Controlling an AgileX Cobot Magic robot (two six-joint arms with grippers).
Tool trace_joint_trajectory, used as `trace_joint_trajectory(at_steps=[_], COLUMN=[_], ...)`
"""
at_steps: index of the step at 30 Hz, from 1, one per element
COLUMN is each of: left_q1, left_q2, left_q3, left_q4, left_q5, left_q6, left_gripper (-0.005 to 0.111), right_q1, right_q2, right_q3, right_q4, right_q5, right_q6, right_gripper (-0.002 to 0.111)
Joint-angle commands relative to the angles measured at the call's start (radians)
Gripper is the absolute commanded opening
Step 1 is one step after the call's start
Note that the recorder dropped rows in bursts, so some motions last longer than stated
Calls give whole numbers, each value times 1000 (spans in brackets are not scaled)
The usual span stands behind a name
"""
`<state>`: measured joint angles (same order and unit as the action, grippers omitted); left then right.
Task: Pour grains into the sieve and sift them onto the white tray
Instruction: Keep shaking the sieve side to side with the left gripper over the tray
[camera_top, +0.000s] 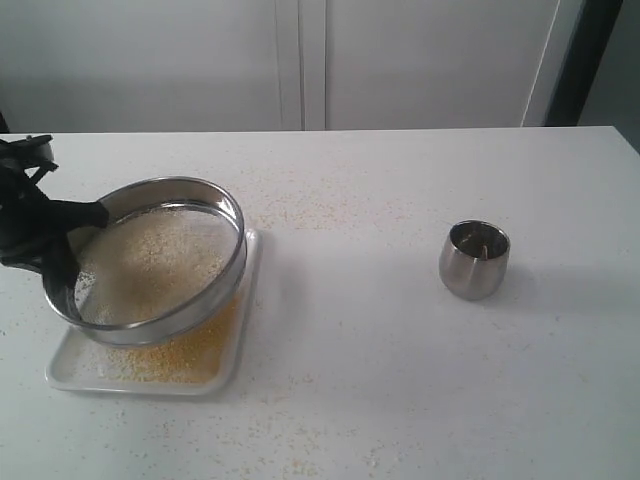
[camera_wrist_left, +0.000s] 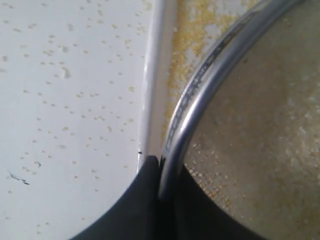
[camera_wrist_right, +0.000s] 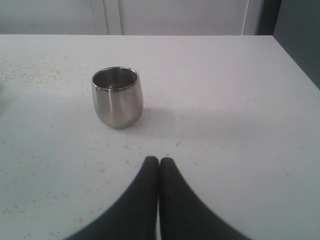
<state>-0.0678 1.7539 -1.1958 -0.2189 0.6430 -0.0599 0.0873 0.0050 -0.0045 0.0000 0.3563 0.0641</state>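
A white table (camera_top: 400, 380) speckled with stray grit stands before pale wall panels (camera_top: 420, 60), the left gripper (camera_wrist_left: 159, 167) clamping the rim of the tilted sieve (camera_top: 237, 262), which holds grains (camera_top: 150, 255) over the meal-dusted white tray (camera_top: 70, 378), while the right gripper (camera_wrist_right: 159, 162), jaws closed and empty, faces a steel cup (camera_top: 474, 260).

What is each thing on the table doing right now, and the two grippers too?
white tray: flat on the table, yellow meal on it.
sieve: tilted over the tray, pale grains inside.
steel cup: upright, standing alone.
left gripper: shut on the sieve's rim.
right gripper: shut, holding nothing.
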Motion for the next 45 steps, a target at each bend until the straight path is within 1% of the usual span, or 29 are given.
trace_joint_trajectory(at_steps=[1, 3, 4, 5, 7, 9, 10, 12, 13, 16, 17, 18, 19, 21, 22, 23, 26, 28, 29, 31, 33, 35, 37, 39, 40, 41, 43, 44, 45], left_q1=[-18, 14, 19, 19, -5, -15, -15, 9, 11, -34, -53, -61, -64, -35, -24, -21, -63, -92, -94, -70, -45, -50, -81, -101, -99, -81, -42, -34, -37], left_q2=[-30, -20, -20, -20, -29, -33, -30, -19, -19, -35, -45, -48, -48, -36, -30, -30, -47, -56, -54, -35, -16, -12, -22, -31, -31, -25, -15, -15, -20], left_q3=[-2, -2, -4, -4, -4, -2, -2, -2, -2, -2, -2, 0, 0, 0, -2, -2, -2, -2, -2, -2, -2, -2, -2, 3, 5, 8, 8, 8, 8], left_q4=[32, 53, 31, -2, -39, 7, 38, 87, 78, 18, 24, 65, 104, 176, 166, 111, -39, -43, 0, 68, 63, 18, -43, 29, 82, 149, 166, 119, 72], left_q5=[-34, -56, -33, -1, 45, 8, -10, -15, 2, 62, 51, 15, -14, -47, -35, -2, 45, -3, -48, -102, -70, 12, 65, 11, -23, -42, -25, 9, 41], left_q6=[82, -152, -215, -204, -54, 104, 85, -150, -213, -54, 26, 53, 37, -166, -264, -280, -27, 98, 91, -70, -210, -163, -43, 60, 26, -82, -282, -270, -196], left_gripper=[0, 0, 0, 0, 0, 0, 0, 0, 0, 0, 0, 0, 0, 0, 0, 0, 0, 0, 0, 0, 0, 0, 0, 0, 0, 0, 0, 0, 0], right_q1=[-8, -8, -8, -8, -8, -8, -8, -8, -8, -8, -8, -8, -8, -8, -8, -8, -8, -8, -8, -8, -8, -8, -8, -8, -8, -8, -8, -8, -8], right_q2=[-5, -5, -5, -5, -5, -5, -5, -5, -5, -5, -5, -5, -5, -5, -5, -5, -5, -5, -5, -5, -5, -5, -5, -5, -5, -5, -5, -5, -5], right_q3=[5, 5, 5, 5, 5, 5, 5, 5, 5, 5, 5, 5, 5, 5, 5, 5, 5, 5, 5, 5, 5, 5, 5, 5, 5, 5, 5, 5, 5], right_q4=[0, 0, 0, 0, 0, 0, 0, 0, 0, 0, 0, 0, 0, 0, 0, 0, 0, 0, 0, 0, 0, 0, 0, 0, 0, 0, 0, 0, 0], right_q5=[-14, -14, -14, -14, -14, -14, -14, -14, -14, -14, -14, -14, -14, -14, -14, -14, -14, -14, -14, -14, -14, -14, -14, -14, -14, -14, -14, -14, -14], right_q6=[3, 3, 3, 3, 3, 3, 3, 3, 3, 3, 3, 3, 3, 3, 3, 3, 3, 3, 3, 3, 3, 3, 3, 3, 3, 3, 3, 3, 3], right_gripper=[0, 0, 0, 0, 0, 0, 0, 0, 0, 0, 0, 0, 0, 0, 0, 0, 0, 0, 0, 0, 0, 0, 0, 0, 0, 0, 0, 0, 0])
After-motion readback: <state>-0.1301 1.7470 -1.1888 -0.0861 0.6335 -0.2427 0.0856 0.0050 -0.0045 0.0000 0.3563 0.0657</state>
